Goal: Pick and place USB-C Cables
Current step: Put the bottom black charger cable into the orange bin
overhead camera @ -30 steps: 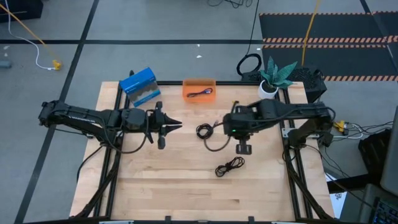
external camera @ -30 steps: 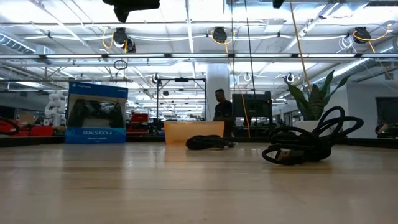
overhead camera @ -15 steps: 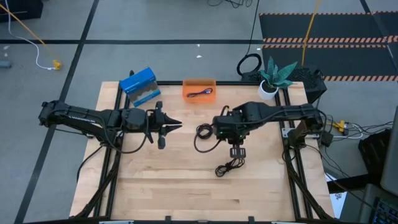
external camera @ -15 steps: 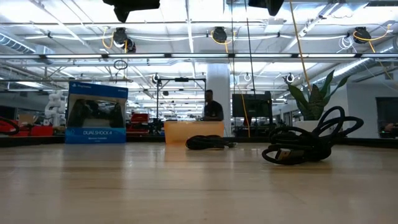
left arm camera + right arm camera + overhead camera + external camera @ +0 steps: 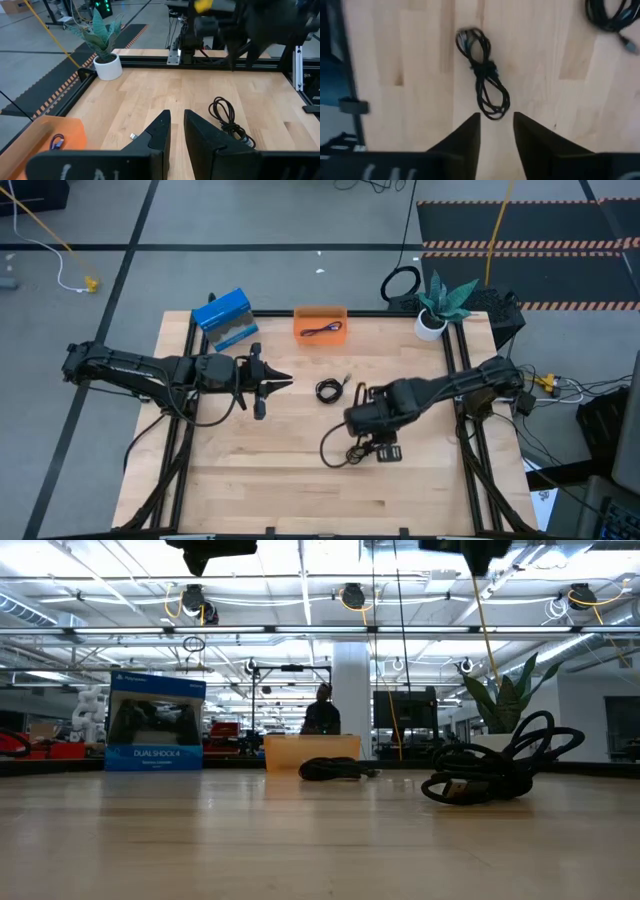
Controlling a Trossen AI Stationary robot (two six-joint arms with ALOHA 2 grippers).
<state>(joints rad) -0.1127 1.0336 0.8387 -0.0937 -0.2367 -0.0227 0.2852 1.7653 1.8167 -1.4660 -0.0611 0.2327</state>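
Note:
A loose black USB-C cable tangle (image 5: 482, 75) lies flat on the wooden table; it also shows in the low view (image 5: 490, 775). My right gripper (image 5: 496, 125) hangs open above it (image 5: 383, 452), fingers pointing down, touching nothing. A black round-coil cable (image 5: 328, 390) lies on the table's middle. A purple-blue cable (image 5: 322, 330) rests inside the orange bin (image 5: 300, 320) at the far edge. My left gripper (image 5: 278, 385) waits over the table's left half, level, with a narrow gap between its fingers (image 5: 177, 125) and nothing in it.
A blue game-controller box (image 5: 225, 318) stands at the far left of the table, and a potted plant (image 5: 440, 302) at the far right corner. A person (image 5: 320, 712) stands in the room beyond the table. Bare wood lies along the near edge (image 5: 300, 500).
My right gripper has moved from beside the round coil toward the table's near edge and now stands over the loose black tangle. The cables lie where they were.

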